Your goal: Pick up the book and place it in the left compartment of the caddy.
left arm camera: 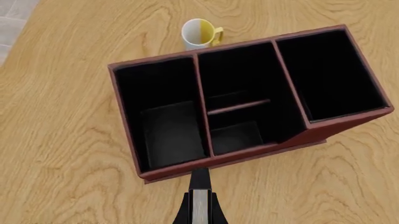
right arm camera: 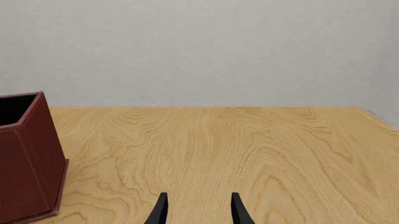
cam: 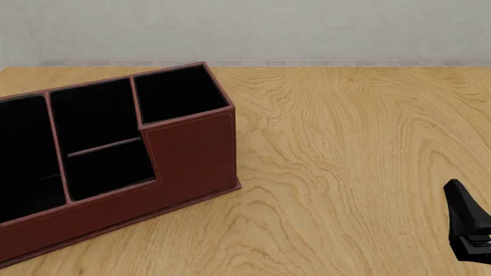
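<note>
At the far left of the front view stands the large reddish-brown leather-look caddy (cam: 188, 155) with black-lined sections and light stitching, set at an angle on the pale wood-grain table (cam: 353, 172). Its long black-lined left compartment (cam: 23, 155) is cut by the frame edge there; the left wrist view shows that compartment (left arm camera: 163, 116) from above, holding nothing. In that same view the left gripper (left arm camera: 200, 207) hangs just short of the caddy's (left arm camera: 324, 128) low front wall, its jaws pressed on the small thick black book (left arm camera: 200, 205), seen end-on with its white page edges between the dark fingers. Beyond the caddy's far wall stands a small white and yellow mug (left arm camera: 201, 33). At the lower right edge of the front view sits the right gripper (cam: 470, 230), well apart from the caddy. The right wrist view shows its jaws (right arm camera: 198, 210) parted with nothing between them, over bare table, the caddy's tall end (right arm camera: 28, 158) off to one side.
</note>
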Action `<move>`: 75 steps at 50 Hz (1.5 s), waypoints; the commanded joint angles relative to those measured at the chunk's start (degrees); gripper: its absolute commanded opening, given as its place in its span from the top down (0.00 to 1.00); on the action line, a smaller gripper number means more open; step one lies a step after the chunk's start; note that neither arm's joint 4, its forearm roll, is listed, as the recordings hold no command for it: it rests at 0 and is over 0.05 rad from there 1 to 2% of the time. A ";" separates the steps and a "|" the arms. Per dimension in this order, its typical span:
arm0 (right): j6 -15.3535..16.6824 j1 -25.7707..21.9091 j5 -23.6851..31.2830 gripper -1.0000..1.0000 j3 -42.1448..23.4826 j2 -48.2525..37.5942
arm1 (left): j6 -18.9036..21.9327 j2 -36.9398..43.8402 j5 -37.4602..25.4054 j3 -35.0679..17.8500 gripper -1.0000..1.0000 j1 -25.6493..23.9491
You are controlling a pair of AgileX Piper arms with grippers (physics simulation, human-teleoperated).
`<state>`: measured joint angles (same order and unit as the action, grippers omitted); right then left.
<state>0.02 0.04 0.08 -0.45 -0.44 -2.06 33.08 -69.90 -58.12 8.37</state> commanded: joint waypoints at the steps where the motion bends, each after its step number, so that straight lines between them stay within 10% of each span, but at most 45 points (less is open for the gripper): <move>1: 0.00 -0.02 -0.11 0.00 0.09 0.00 | 0.59 2.17 0.00 -2.01 1.00 1.24; 38: -0.01 -0.02 -0.11 0.00 0.09 -0.01 | 0.74 10.76 0.15 -8.12 1.00 3.12; 75: -0.01 -0.03 -0.11 0.00 0.09 -0.01 | 0.44 16.04 14.80 4.78 1.00 4.13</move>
<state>0.02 0.04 0.08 -0.45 -0.44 -2.21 47.72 -58.82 -55.49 12.17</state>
